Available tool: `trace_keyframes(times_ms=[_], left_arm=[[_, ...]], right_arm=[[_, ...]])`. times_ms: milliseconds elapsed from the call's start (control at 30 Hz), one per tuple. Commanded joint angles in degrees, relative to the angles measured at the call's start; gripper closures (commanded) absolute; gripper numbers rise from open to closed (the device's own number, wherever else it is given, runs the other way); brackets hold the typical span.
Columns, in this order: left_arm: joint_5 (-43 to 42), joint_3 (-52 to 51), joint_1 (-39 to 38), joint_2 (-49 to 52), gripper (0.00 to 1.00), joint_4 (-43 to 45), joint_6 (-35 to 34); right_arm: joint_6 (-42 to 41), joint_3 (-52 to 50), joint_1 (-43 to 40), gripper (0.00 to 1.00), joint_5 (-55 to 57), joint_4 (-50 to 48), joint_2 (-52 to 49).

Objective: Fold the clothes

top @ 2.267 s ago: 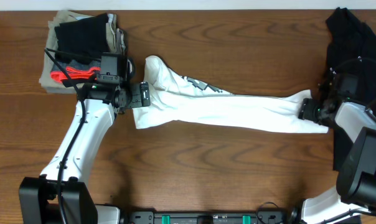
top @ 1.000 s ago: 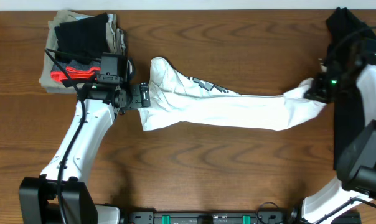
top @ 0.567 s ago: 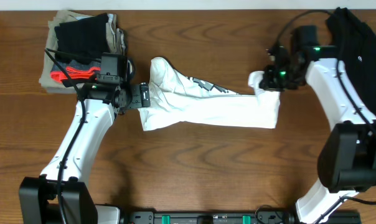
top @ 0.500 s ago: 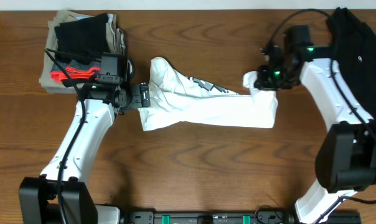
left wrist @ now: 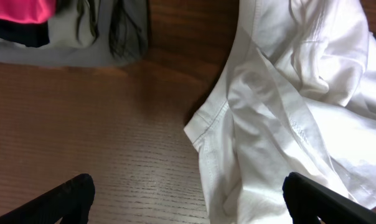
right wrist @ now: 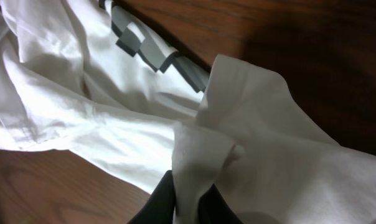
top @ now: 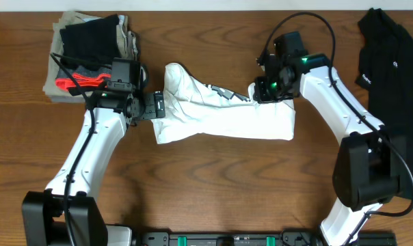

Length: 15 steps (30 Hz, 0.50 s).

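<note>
Both arms are white, rounded shells joined by black joints. The left arm (top: 90,147) ends in a black block (top: 46,219) beside the left end of the base rail (top: 227,239). The right arm (top: 343,96) bends at a matching black block (top: 360,181) above and to the right of the rail's right end. The rail is black with small green marks. A thin black cable (top: 309,17) runs along each arm. On the right arm it loops free at the end farthest from the rail, where a green light (top: 303,60) glows. The left gripper (left wrist: 188,202) has matte black, blunt fingers (left wrist: 70,196). The right gripper (right wrist: 175,205) is black too.
</note>
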<state>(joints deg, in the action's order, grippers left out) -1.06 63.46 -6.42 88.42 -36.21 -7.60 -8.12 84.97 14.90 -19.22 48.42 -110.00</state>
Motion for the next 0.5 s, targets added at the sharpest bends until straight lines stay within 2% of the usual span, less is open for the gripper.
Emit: trace_keyframes(times_ms=[0,233,267,333,400,467], left_arm=[[0.7,0.52,0.35,1.09,0.02,-0.2,0.5],[0.7,0.52,0.35,1.44,0.02,-0.17,0.52],[0.7,0.52,0.35,1.44,0.02,-0.17,0.52],[0.7,0.52,0.35,1.44,0.02,-0.2,0.52],[0.7,0.52,0.35,1.44,0.02,-0.13,0.52],[0.7,0.52,0.35,1.44,0.02,0.17,0.52]], right_arm=[[-1.57,0.39,2.08,0.9,-0.31,-0.52,-0.39],[-2.19,0.39,5.38,0.87,-0.28,-2.49,-0.39],[-2.64,0.39,5.79,0.84,-0.28,-2.86,-0.39],[-2.6,0.39,6.58,0.71,-0.35,-3.23,-0.39],[-2.56,0.39,7.54,0.54,-0.76,-3.17,-0.39],[-2.54,0.39,8.72,0.48,-0.98,-2.97,-0.39]])
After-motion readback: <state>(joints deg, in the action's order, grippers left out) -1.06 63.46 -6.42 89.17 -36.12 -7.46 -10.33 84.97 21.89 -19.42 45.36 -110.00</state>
